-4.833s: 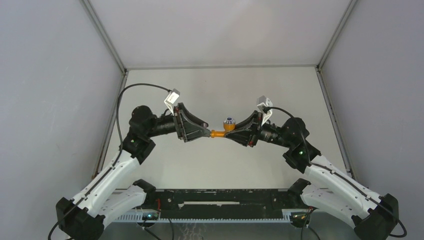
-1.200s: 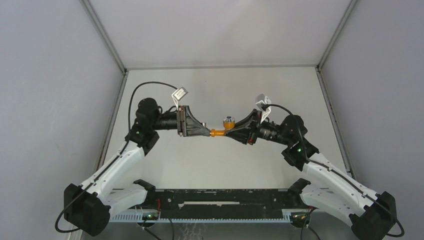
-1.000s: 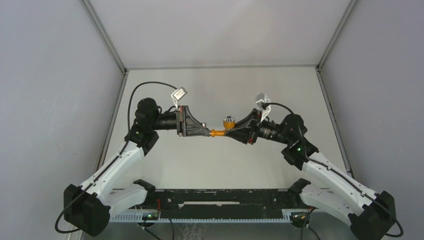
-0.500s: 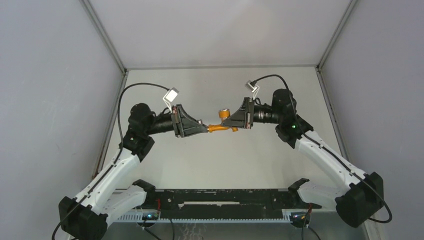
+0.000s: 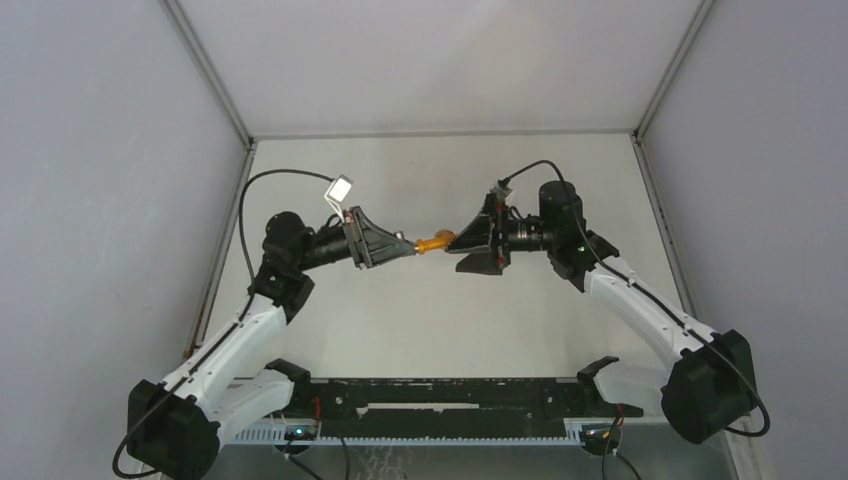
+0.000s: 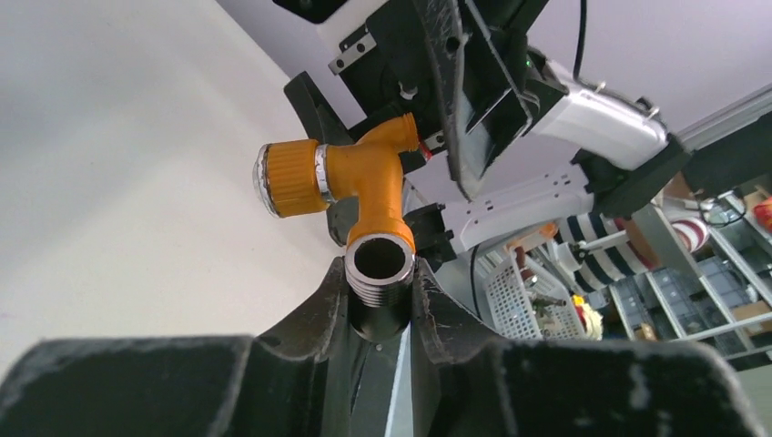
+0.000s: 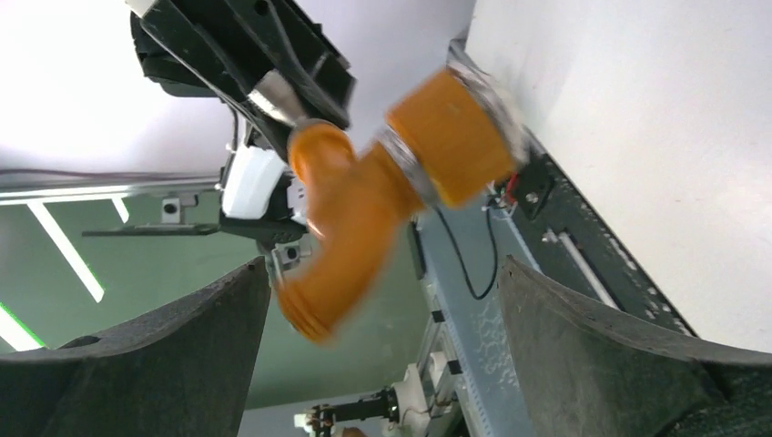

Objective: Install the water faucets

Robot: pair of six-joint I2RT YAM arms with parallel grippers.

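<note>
Faucet in left claw; right claw seemingly clear.

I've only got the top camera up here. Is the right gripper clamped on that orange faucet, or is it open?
Observer: Open. In the right wrist view the right gripper has its fingers spread far wider than the orange tap body between them.
Operator: So what is holding it up?
Observer: The left gripper. Its wrist view shows the fingers clamped on the silvery threaded end of the tap's stem.
Operator: Which way does the knob point?
Observer: In the left wrist view the ribbed orange cap sticks out sideways, at a right angle to the clamped stem.
</note>
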